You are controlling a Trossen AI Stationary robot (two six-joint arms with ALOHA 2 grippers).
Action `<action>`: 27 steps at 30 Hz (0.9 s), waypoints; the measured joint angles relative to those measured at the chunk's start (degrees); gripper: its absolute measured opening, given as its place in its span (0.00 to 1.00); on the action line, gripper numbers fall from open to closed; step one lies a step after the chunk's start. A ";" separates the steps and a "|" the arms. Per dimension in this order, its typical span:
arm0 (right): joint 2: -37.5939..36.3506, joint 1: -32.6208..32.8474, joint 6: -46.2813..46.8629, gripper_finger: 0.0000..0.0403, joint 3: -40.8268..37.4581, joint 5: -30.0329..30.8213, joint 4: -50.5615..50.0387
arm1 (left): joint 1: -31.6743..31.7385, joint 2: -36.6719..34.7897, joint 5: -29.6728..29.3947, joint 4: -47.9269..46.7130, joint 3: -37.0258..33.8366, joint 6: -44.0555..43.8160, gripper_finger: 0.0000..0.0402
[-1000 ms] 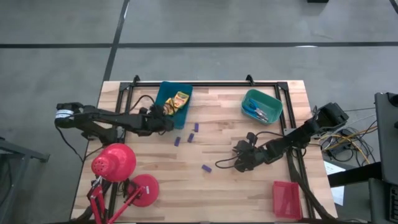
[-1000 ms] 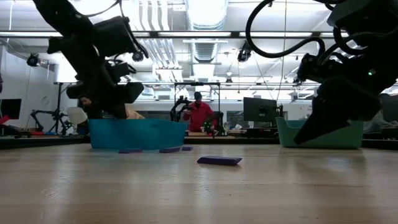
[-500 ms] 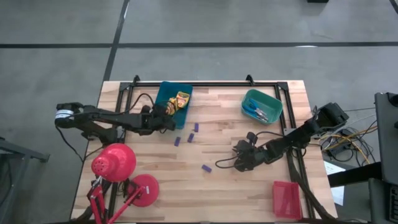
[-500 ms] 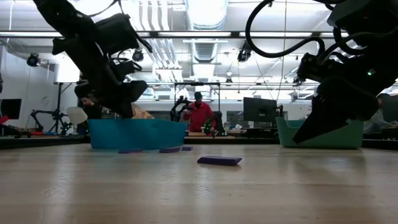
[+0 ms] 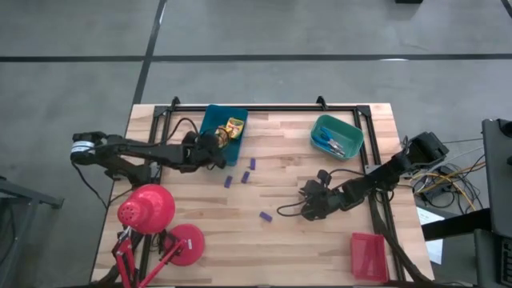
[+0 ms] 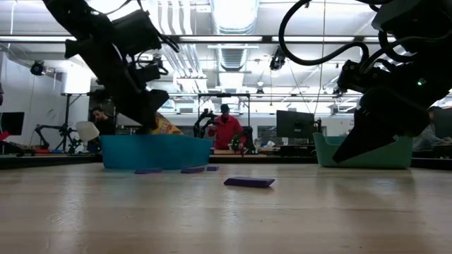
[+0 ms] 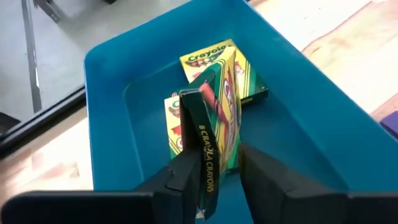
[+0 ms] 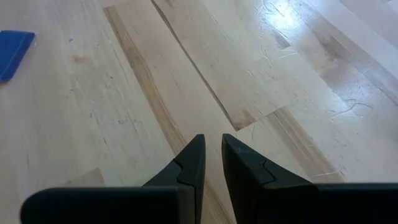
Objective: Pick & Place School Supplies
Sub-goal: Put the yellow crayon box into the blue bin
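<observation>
My left gripper [image 5: 213, 146] hangs over the blue tray [image 5: 210, 120] at the far left, its fingers open. A yellow crayon box [image 7: 208, 140] stands on edge between them. It lies on two more crayon boxes [image 7: 233, 59] in the tray [image 7: 298, 118]. In the low view its yellow end [image 6: 164, 127] pokes above the tray's rim. Several purple sticks [image 5: 253, 164] lie flat on the wood at mid-table. My right gripper [image 5: 307, 210] waits low over bare wood right of centre. Only a narrow gap shows between its fingers [image 8: 211, 146], with nothing in it. My left gripper has one finger [image 7: 177, 177] against a broad face of the upright crayon box, near its near end [image 7: 208, 180]. The other finger [image 7: 261, 174] stands a small gap off the opposite face. The fingers slant down from the table's left. The box's far end rests on the boxes below.
A teal tray [image 5: 349, 128] with blue-handled scissors [image 5: 330, 144] stands at the far right. A red tray [image 5: 370, 256] sits at the near right corner. A red desk lamp [image 5: 148, 210] with its round base [image 5: 186, 244] stands at the near left. A black frame rail [image 5: 264, 108] runs along the far edge.
My left gripper has rolled about its own pointing line and risen a little over the blue tray. The crayon box's yellow end now shows more clearly above the tray's rim in the low view.
</observation>
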 joint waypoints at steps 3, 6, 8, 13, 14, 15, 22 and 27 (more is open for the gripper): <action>0.00 0.00 -0.02 0.13 0.00 0.00 0.00 | 0.48 0.00 0.00 -0.02 0.21 0.26 0.32; 0.00 0.00 -0.02 0.13 0.00 0.00 0.02 | 1.17 0.00 -0.01 -0.02 0.21 0.02 0.37; 0.00 0.00 -0.02 0.13 0.00 0.00 0.02 | 1.61 0.00 0.00 -0.04 0.21 -0.57 0.41; 0.00 0.02 -0.02 0.13 0.00 0.00 0.02 | 2.47 0.00 -0.07 -0.04 0.21 -0.59 0.48; 0.00 0.01 -0.02 0.13 0.00 0.00 0.02 | 2.55 0.00 -0.07 -0.04 0.21 -0.59 0.50; 0.00 0.00 -0.02 0.13 0.00 0.00 0.03 | 2.62 0.00 -0.07 -0.04 0.21 -0.59 0.51; 0.00 0.00 -0.04 0.13 0.00 0.00 0.02 | 2.92 0.00 2.06 0.66 0.21 -3.89 0.56; 0.00 0.00 -0.04 0.13 0.00 0.00 0.02 | 2.90 0.00 11.68 3.68 0.19 -6.34 0.56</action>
